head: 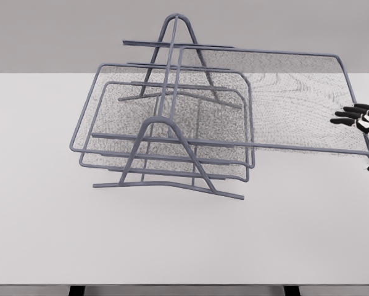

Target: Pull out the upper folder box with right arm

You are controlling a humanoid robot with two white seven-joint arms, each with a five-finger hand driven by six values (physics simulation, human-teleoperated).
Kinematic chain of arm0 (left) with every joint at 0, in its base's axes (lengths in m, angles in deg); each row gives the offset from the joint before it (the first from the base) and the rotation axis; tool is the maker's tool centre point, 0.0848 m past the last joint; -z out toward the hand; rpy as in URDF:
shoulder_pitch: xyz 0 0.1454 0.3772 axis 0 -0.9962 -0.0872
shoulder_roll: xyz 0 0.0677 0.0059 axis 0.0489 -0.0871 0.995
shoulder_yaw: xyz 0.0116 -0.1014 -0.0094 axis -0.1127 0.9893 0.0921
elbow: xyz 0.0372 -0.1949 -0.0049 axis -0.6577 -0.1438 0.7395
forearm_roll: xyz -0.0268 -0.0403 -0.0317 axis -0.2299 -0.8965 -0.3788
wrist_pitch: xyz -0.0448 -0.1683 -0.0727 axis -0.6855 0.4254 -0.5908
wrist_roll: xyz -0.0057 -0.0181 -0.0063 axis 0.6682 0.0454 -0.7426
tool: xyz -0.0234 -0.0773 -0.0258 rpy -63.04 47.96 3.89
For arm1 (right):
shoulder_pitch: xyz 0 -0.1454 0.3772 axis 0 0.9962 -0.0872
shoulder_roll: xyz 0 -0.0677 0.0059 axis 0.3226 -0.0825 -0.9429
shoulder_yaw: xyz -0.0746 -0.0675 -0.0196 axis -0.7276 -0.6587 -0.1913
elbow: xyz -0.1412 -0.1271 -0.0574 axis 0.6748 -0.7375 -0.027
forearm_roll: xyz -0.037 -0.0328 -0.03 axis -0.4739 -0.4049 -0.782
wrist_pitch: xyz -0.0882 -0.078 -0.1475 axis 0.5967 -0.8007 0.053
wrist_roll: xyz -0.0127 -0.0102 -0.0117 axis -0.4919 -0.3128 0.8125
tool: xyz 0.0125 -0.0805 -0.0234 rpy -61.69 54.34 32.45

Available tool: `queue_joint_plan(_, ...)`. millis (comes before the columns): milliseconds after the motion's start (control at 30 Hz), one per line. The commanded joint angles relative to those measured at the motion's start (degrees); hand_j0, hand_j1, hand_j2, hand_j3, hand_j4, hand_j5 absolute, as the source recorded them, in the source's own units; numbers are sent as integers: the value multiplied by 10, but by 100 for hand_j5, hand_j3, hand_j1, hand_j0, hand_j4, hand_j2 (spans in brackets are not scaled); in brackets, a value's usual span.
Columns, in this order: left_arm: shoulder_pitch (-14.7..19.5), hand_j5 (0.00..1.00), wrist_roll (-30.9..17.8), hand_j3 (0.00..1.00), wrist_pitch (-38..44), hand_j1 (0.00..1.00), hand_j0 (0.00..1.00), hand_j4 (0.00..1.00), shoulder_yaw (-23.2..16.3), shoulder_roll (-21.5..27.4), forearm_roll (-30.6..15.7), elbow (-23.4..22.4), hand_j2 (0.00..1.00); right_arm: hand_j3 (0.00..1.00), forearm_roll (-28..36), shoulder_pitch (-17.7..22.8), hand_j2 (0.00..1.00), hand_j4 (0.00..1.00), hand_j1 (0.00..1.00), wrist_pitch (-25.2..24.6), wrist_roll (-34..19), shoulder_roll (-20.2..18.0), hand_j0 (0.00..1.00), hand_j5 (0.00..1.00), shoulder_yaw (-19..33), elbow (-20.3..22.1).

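A white table [172, 246] filled most of the frame, seen from above and in front, with a plain grey wall behind it. On the table, left of centre, stood a grey wire rack [169, 132] with an A-shaped end frame at the front and another at the back. It held three mesh trays stacked one over another.

The top tray [283, 102] was the task's thing. It had been slid far out toward the right of the frame, so that most of it hung clear of the rack. Its left end still lay within the rack, level with the upper rails, while its right edge reached almost to the right side of the picture. The middle tray [110, 98] and the bottom tray [224, 166] sat in their places, stacked close together in the centre of the frame.

At the right edge, about halfway down, the right hand [360, 118] showed only in part. It was white with black fingers [345, 114]. The fingers were spread and pointed left, lying at the right rim of the top tray. Whether they touched the rim could not be told; they were not closed around it.
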State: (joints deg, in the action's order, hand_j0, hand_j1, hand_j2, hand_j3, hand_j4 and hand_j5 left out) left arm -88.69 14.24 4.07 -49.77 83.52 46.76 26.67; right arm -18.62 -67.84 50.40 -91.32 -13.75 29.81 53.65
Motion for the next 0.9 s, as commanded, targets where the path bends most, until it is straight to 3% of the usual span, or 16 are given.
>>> queue_joint_plan(0,0,100,0,100,0,100,100,100,0,0,0,0,100,100,-41,0,100,100,100,6,-2,-3,100,100,32,-7)
queue_joint_plan(100,0,100,0,100,0,100,100,100,-1,0,0,0,100,100,-37,4,100,100,100,6,-2,-9,100,100,49,-7)
queue_joint_plan(133,0,100,0,100,0,100,100,100,-1,0,0,0,100,100,10,4,100,100,100,6,-2,-25,100,100,52,-5)
queue_joint_plan(233,0,100,0,100,0,100,100,100,0,0,0,0,100,100,122,-11,100,100,100,6,-2,-154,100,100,46,10)
queue_joint_plan(333,0,100,0,100,0,100,100,100,0,0,0,0,100,100,207,-25,100,100,100,6,-2,-214,100,100,40,22)
queue_joint_plan(400,0,100,0,100,0,100,100,100,0,0,0,0,100,100,204,-94,100,100,100,6,-2,-207,100,100,-38,16)
queue_joint_plan(467,0,100,0,100,0,100,100,100,0,0,0,0,100,100,141,-183,100,100,100,-3,-2,-156,100,100,-86,0)
queue_joint_plan(500,0,100,0,100,0,100,100,100,0,0,0,0,100,100,142,-236,100,100,100,-5,-2,-152,100,100,-147,2)
queue_joint_plan(567,0,100,0,100,0,100,100,100,0,0,0,0,100,100,143,-350,100,100,100,-12,-2,-93,100,100,-234,4)
queue_joint_plan(600,0,100,0,100,0,100,100,100,0,0,0,0,100,100,143,-372,100,100,100,-18,-2,-92,100,100,-261,5)
queue_joint_plan(667,0,100,0,100,0,100,100,100,0,0,0,0,100,100,140,-374,100,100,100,-19,-2,-50,100,100,-274,14)
queue_joint_plan(767,0,100,0,100,0,100,100,100,-1,0,0,0,100,100,140,-377,100,100,100,-16,-2,-44,100,100,-286,22)
queue_joint_plan(867,0,100,0,100,0,100,100,100,0,0,0,0,100,100,139,-439,100,100,100,-22,-2,-26,100,100,-352,22)
